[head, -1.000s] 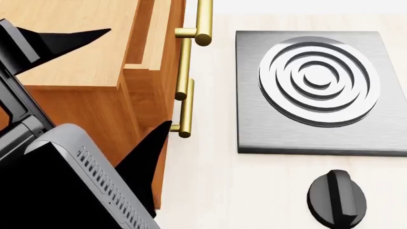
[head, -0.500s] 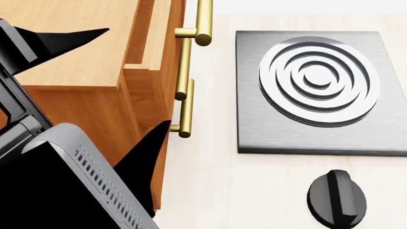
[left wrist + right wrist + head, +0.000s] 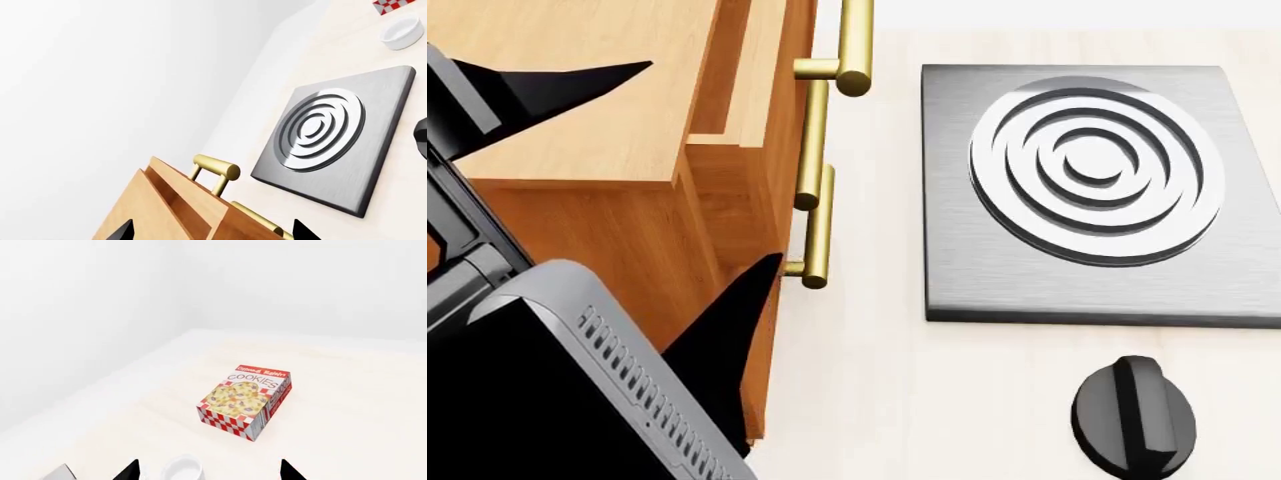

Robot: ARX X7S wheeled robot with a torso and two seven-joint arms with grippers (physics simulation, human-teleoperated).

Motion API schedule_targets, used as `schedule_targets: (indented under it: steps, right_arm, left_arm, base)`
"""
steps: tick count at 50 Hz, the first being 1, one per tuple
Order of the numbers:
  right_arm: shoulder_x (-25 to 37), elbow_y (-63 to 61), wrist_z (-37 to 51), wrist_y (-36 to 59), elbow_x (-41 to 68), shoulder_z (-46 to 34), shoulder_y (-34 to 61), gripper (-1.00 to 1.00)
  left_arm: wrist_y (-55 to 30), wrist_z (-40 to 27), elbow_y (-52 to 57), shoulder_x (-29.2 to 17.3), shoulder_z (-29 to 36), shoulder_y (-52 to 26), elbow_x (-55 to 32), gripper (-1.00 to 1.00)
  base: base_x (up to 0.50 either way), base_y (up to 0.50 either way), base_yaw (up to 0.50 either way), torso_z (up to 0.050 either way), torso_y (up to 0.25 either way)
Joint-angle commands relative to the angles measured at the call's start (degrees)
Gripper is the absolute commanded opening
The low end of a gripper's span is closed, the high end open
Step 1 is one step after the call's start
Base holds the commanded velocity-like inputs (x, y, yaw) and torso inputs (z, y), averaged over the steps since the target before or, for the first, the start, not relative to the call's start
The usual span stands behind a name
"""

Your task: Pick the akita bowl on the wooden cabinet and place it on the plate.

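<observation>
Left claw spread wide over the wooden cabinet, no akita bowl or plate in sight.

The pale tabletop (image 3: 868, 400) carries the wooden cabinet (image 3: 601, 120), whose brass bar handles (image 3: 821, 150) face a brushed-steel burner plate (image 3: 1088, 190) with raised concentric rings; a black knob (image 3: 1134, 415) lies just below it. The left claw (image 3: 687, 180) hangs above the cabinet's top corner, its black fingertips (image 3: 574, 80) well apart and holding nothing. In the right wrist view the right claw (image 3: 210, 471) also stands wide and empty, over a small white cup (image 3: 181, 471), with a red-checked cookies box (image 3: 245, 401) beyond. The akita bowl and the plate appear in no view.
</observation>
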Motion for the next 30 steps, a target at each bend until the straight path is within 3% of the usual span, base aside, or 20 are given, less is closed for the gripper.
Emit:
schedule_targets:
  steps: [1, 30]
  right_arm:
    - [3.0, -4.9, 1.5, 1.4, 0.9, -0.7, 3.9, 1.0]
    - [10.8, -16.9, 3.9, 4.3, 7.2, -7.2, 21.5, 1.0]
  left_arm:
    - [0.1, 0.0, 0.0, 0.0, 0.1, 0.0, 0.0, 1.0]
    - [0.6, -0.1, 0.4, -0.5, 0.1, 0.1, 0.0, 1.0]
  base:
    - [0.0, 0.0, 0.0, 0.0, 0.0]
    - [0.0, 0.0, 0.0, 0.0, 0.0]
